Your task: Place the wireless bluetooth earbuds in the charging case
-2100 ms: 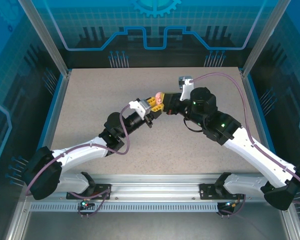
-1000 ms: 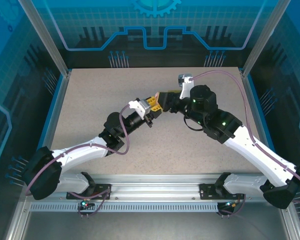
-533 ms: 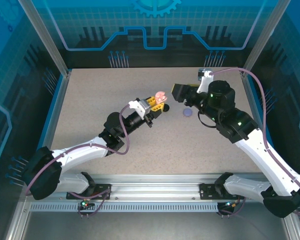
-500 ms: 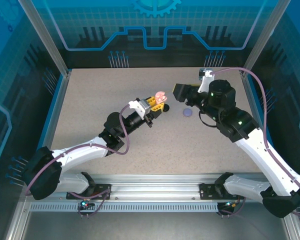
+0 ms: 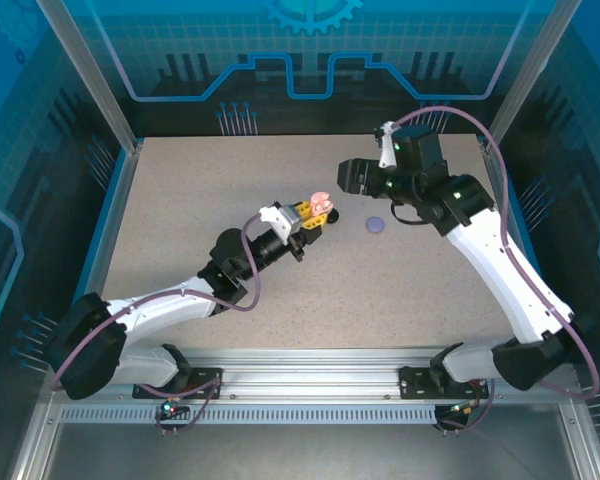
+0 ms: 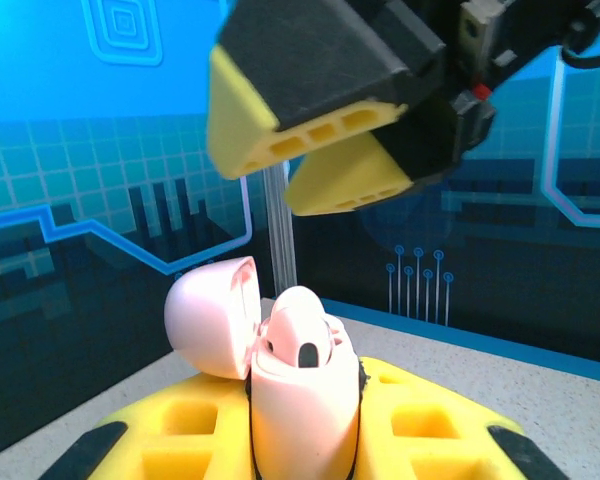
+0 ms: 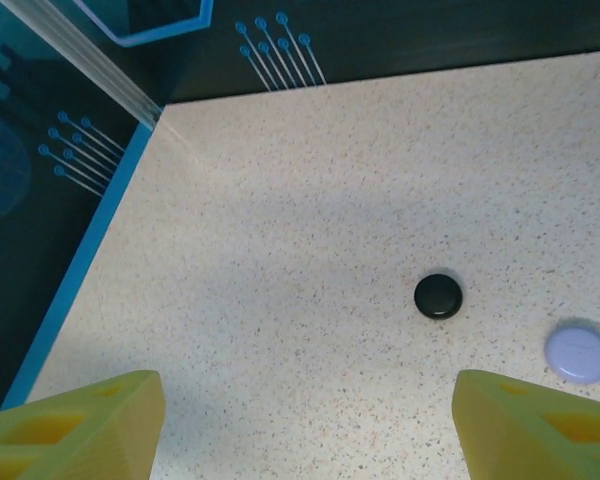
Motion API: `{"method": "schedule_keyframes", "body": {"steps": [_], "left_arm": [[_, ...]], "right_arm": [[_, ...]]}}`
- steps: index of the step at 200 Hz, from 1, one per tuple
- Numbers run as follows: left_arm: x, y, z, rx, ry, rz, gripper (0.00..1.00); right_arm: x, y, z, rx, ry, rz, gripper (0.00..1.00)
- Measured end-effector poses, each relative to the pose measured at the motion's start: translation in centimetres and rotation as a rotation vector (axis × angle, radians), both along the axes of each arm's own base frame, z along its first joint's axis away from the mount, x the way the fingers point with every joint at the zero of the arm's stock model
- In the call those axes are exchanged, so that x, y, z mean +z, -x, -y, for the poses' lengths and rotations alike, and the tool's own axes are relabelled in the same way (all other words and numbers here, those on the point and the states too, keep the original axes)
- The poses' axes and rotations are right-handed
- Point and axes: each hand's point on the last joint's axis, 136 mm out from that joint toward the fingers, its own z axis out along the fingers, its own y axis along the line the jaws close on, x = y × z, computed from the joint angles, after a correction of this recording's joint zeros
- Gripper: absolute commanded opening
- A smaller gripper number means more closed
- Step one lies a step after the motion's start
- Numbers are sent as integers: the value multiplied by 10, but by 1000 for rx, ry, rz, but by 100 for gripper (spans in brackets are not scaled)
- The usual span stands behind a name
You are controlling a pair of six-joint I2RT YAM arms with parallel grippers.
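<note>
Above mid-table, the left jaws clamp the pink charging case (image 6: 305, 420) upright, lid (image 6: 212, 317) flipped open, so its well faces the other arm; a pale pink earbud (image 6: 298, 335) seems seated inside. Right jaws, spread and empty, hang just right of mid-table over the lavender case (image 5: 377, 226) and black case (image 7: 438, 296) on the table (image 5: 230, 180).

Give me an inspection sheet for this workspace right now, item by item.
Surface: speckled beige table, unmarked.
Job's things: open pink case, pink earbud apparently seated; lavender case and black case closed on the table.
Clutter: nothing seen.
End effectors: left end effector shut on the pink case; right end effector open, empty.
Cables: purple cables looped along both arms.
Surroundings: blue patterned walls, aluminium frame.
</note>
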Motion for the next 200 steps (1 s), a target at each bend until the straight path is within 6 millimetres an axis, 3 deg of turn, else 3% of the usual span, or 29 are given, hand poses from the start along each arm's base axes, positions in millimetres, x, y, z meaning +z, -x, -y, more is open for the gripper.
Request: {"method": "schedule_keyframes", "body": {"steps": [54, 94, 144, 200], "left_arm": [[-16, 2, 3, -29, -13, -47, 0], [-20, 2, 5, -33, -16, -59, 0], [-31, -2, 8, -32, -31, -81, 0], [-36, 0, 12, -40, -41, -91, 0]], "right_arm": [[-40, -27, -28, 81, 67, -138, 75], [-63, -36, -41, 117, 107, -206, 73], [-72, -25, -52, 166, 136, -227, 71], [-75, -7, -42, 164, 140, -218, 68]]}}
